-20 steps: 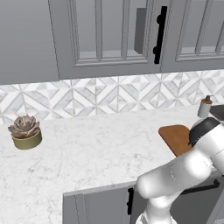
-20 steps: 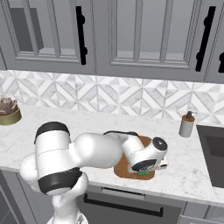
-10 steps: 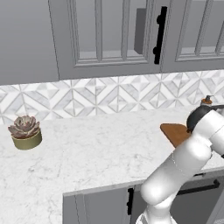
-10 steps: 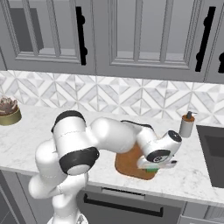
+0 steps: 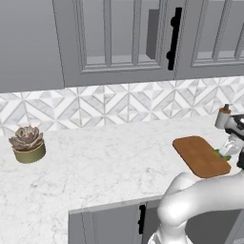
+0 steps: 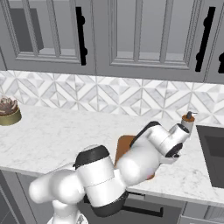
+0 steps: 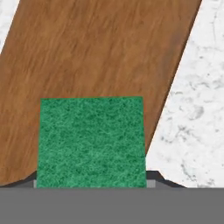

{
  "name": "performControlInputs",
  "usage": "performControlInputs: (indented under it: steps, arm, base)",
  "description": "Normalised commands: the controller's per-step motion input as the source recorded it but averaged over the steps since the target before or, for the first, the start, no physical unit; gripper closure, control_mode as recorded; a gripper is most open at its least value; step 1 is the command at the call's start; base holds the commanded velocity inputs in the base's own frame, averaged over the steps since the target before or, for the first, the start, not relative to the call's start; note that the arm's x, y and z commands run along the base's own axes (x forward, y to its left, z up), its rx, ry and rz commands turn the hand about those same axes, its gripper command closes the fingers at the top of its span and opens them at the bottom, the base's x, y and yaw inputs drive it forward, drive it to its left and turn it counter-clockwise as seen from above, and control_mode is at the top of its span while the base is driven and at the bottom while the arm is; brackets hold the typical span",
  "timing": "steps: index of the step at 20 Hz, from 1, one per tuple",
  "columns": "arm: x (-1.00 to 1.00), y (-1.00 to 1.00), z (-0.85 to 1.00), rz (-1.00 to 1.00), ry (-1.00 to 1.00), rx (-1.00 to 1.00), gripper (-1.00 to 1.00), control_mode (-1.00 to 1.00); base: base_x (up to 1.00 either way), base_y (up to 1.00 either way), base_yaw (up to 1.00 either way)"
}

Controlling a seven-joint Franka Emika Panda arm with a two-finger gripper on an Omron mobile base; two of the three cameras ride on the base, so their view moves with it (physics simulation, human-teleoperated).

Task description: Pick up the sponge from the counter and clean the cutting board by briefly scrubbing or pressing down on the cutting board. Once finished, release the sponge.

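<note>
Since a second ago our arm has swung from over the near end of the cutting board (image 5: 200, 155) toward its right edge, and the wrist now sits at the frame border in the left base view. Our gripper (image 7: 91, 183) holds the sponge (image 7: 91, 142), whose green face lies between the two dark tips. In the hand view the jaws still pinch it: just slivers of the tips show at either lower corner of the sponge, and they seem to touch its sides. From the left base view we catch only a small green fleck of the sponge (image 5: 220, 153) at the board's right edge, beside the hand. In the hand view the sponge is held above the wood near the edge where the board meets the counter (image 7: 197, 113). Our own elbow and forearm cover most of the board (image 6: 123, 146) in the right base view, and the sponge is hidden there. Behind the board a soap bottle (image 6: 187, 121) stands near the backsplash (image 5: 119, 102); a potted succulent (image 5: 28, 144) sits well apart on the counter's left.
</note>
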Motion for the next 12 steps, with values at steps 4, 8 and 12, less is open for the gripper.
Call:
performControlInputs:
  steps: [4, 8, 12]
  arm:
    - [-0.04, 1.0, 0.31, 0.19, -0.07, -0.17, 1.0, -1.0]
    - [0.0, 1.0, 0.21, 0.21, 0.0, -0.13, 1.0, -1.0]
    - [0.16, 1.0, 0.09, 0.12, 0.0, -0.06, 1.0, -1.0]
  base:
    - [0.0, 0.0, 0.0]
    - [0.0, 0.0, 0.0]
    - [0.0, 0.0, 0.0]
